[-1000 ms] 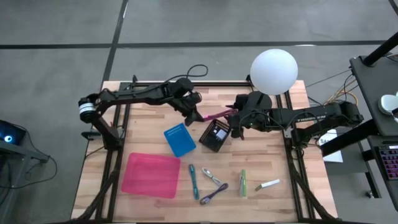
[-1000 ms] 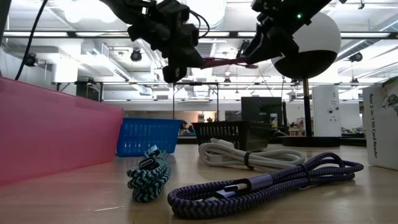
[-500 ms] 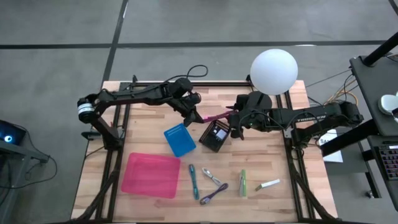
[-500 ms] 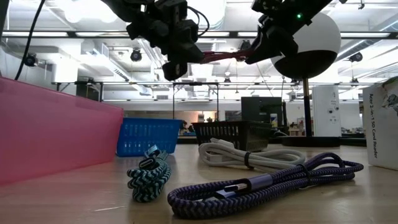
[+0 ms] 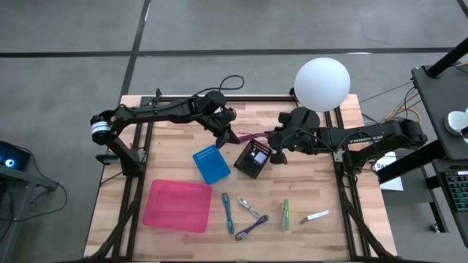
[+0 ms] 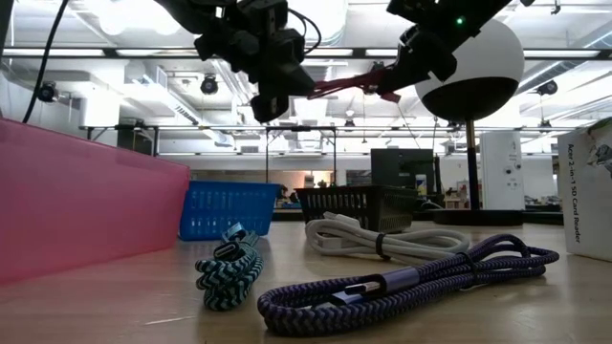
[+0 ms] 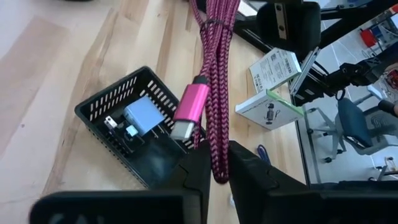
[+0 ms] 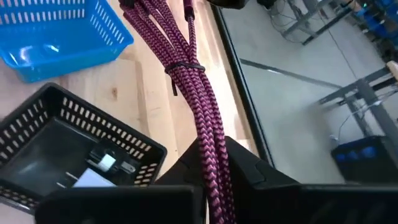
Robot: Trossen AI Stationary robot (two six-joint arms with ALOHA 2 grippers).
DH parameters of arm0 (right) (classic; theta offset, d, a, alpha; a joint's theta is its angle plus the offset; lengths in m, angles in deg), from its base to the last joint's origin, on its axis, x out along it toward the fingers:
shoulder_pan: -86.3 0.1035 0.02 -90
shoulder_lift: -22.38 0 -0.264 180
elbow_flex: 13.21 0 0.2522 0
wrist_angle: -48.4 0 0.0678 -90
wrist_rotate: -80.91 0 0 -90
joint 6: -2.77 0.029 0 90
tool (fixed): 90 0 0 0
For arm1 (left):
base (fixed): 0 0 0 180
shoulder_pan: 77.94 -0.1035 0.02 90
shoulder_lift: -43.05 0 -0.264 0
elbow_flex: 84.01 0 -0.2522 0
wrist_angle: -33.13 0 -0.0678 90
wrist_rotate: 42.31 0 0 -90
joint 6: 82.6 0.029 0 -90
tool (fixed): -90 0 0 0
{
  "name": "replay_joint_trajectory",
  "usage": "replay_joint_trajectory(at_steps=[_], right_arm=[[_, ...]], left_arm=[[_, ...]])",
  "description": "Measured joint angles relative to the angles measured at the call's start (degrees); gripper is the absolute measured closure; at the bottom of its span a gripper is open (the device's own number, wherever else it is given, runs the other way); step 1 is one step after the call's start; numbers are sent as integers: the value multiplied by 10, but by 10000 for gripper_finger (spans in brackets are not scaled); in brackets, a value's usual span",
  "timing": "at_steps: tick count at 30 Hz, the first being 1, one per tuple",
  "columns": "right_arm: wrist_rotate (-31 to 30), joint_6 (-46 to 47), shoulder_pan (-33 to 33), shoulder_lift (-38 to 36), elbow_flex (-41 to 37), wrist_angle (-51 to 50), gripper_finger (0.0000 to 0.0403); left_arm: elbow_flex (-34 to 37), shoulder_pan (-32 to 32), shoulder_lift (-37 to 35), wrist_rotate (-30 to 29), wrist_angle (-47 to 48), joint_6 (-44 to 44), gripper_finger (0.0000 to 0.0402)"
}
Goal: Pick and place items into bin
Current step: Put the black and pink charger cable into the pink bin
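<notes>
A magenta braided cable bundle (image 5: pixel 252 136), tied at its middle, hangs in the air between my two grippers, above a black basket (image 5: pixel 254 158) that holds a small charger. My left gripper (image 5: pixel 231 134) is shut on one end of it and my right gripper (image 5: pixel 271 139) on the other. The low view shows the cable (image 6: pixel 339 84) high above the table, spanning from the left gripper (image 6: pixel 275 96) to the right gripper (image 6: pixel 390 82). Its pink plug (image 7: pixel 189 109) hangs free beside the strands. My left gripper pinches the bundle's looped end (image 7: pixel 217 163) between its two fingers, several strands together. The fingers lie along the cable, which runs straight on from their tips, lifted clear of the table. My right gripper pinches the bundle's other end (image 8: pixel 211 155) between its two fingers, several strands at once. The fingers lie along the cable, coming from the table's right. The cable runs straight between the two holds, clear of the black basket (image 8: pixel 68 149).
A blue basket (image 5: pixel 211 164) sits left of the black one, and a pink tray (image 5: pixel 177 206) lies near the front left. Teal (image 5: pixel 227 207), white (image 5: pixel 248 207) and purple (image 5: pixel 248 230) cables, a green item (image 5: pixel 286 214) and a white stick (image 5: pixel 316 216) lie along the front. A white globe lamp (image 5: pixel 322 84) stands at the back right.
My right gripper has moved a little toward the table's left, onto the cable's free end, and has shut on it. The cable, held before only by my left gripper, now spans both grippers, its right end slightly raised.
</notes>
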Motion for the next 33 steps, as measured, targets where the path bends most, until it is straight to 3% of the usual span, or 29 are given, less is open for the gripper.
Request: replay_joint_trajectory(at_steps=[8,18,23,30,33], right_arm=[[67,90,0,0,0,-5,389],[196,202,0,0,0,-2,390],[245,224,0,0,0,14,390],[250,224,0,0,0,48,390],[250,226,0,0,0,52,390]], left_arm=[[-1,0,-14,-2,-3,54,309],[0,0,-67,-5,2,80,235],[0,13,-101,-6,0,132,226],[1,57,-114,-9,-4,183,226],[1,65,-112,-67,1,183,226]])
